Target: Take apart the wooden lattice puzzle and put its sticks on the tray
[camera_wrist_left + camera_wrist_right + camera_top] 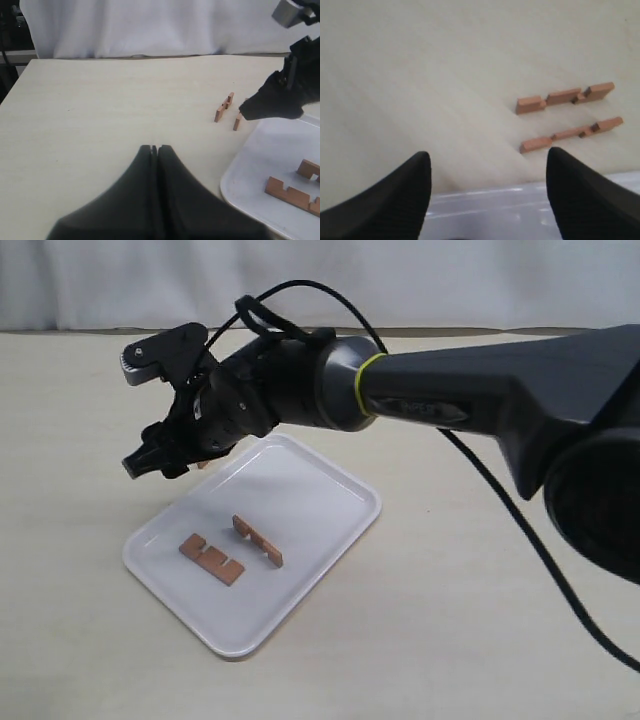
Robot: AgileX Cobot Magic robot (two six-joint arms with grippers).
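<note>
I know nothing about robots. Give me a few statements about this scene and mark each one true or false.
1. Two sticks lie on the tray. True.
2. The right gripper is shut on a stick. False: it is open and holds nothing.
3. Two more sticks rest on the table, outside the tray. True.
4. The left gripper is wide open. False: its fingers are shut together.

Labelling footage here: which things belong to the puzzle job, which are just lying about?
Job: tray; two sticks on it; two sticks on the table; open right claw.
Lying about: black cable; white curtain.
</note>
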